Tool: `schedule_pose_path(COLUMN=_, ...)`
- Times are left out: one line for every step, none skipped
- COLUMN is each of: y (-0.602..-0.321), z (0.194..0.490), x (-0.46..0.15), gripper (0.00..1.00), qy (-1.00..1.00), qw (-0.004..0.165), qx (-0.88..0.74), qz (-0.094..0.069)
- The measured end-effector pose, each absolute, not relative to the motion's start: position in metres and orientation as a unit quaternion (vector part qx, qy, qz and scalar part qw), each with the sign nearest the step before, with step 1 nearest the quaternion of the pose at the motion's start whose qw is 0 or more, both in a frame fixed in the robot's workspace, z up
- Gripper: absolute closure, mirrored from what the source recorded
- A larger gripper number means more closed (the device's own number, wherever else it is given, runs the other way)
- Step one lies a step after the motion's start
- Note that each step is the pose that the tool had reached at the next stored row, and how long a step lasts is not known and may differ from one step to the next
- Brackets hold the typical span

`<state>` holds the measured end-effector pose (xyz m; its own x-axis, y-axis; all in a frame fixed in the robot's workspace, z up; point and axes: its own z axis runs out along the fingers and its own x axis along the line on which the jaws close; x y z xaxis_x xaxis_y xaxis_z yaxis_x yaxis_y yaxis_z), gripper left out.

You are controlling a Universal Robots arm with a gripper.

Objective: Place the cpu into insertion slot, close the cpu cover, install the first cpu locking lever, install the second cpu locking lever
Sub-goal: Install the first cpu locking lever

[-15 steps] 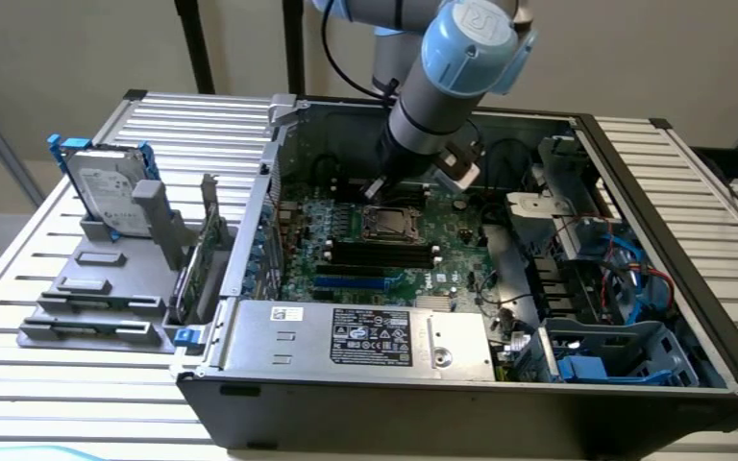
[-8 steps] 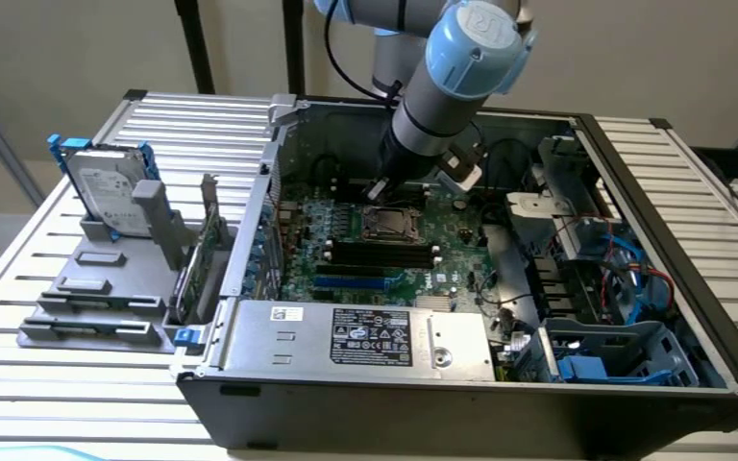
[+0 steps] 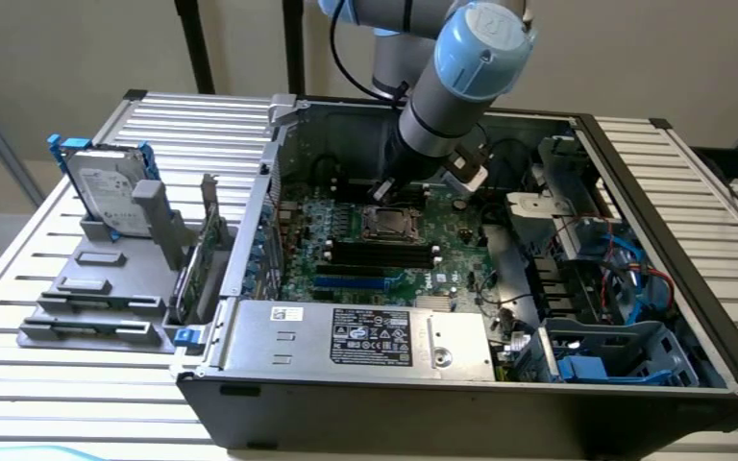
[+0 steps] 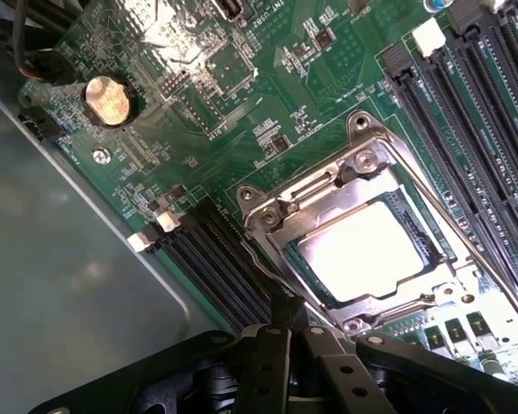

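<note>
Wrist view: the black claw (image 4: 281, 302) is pinched tight shut with nothing in it, and its tip is right against the thin silvery wire locking lever (image 4: 259, 263) at the edge of the small square insertion slot (image 4: 453, 289). The flat pale square cpu (image 4: 363, 248) lies in that slot with the silvery cut-out cpu cover (image 4: 281, 216) down over it. The lever looks stiff, springy and slippery, so it is probably best pushed near its free end. The long black memory slots (image 4: 211, 254) just beside it on the green circuit board (image 4: 268, 95) could get in the way.

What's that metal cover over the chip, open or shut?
Shut: the cpu cover lies flat, framing the cpu, whose pale face shows through its cut-out.
</note>
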<state>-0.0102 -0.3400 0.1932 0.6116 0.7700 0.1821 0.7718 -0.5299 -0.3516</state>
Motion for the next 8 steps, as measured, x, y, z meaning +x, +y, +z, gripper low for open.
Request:
schedule_pose_path(y=-0.34, z=0.1931, x=-0.0089, gripper=0.89, qy=-0.441, qw=0.202, qx=-0.875, qz=-0.002)
schedule_pose_path(y=-0.34, z=0.1929, x=-0.0077, gripper=0.89, qy=-0.44, qw=0.202, qx=-0.875, qz=-0.002)
schedule_pose_path(y=-0.34, z=0.1928, x=-0.0064, gripper=0.89, qy=-0.44, qw=0.202, qx=-0.875, qz=-0.002)
schedule_pose_path(y=-0.34, z=0.1926, x=-0.0053, gripper=0.89, qy=-0.439, qw=0.202, qx=-0.875, qz=-0.002)
schedule_pose_path(y=-0.34, z=0.1925, x=-0.0041, gripper=0.89, qy=-0.439, qw=0.202, qx=-0.875, qz=-0.002)
schedule_pose_path(y=-0.3401, z=0.1924, x=-0.0029, gripper=0.89, qy=-0.438, qw=0.202, qx=-0.876, qz=-0.002)
schedule_pose_path(y=-0.3401, z=0.1923, x=-0.0016, gripper=0.89, qy=-0.438, qw=0.202, qx=-0.876, qz=-0.002)
schedule_pose_path(y=-0.34, z=0.1922, x=-0.0003, gripper=0.89, qy=-0.437, qw=0.202, qx=-0.876, qz=-0.002)
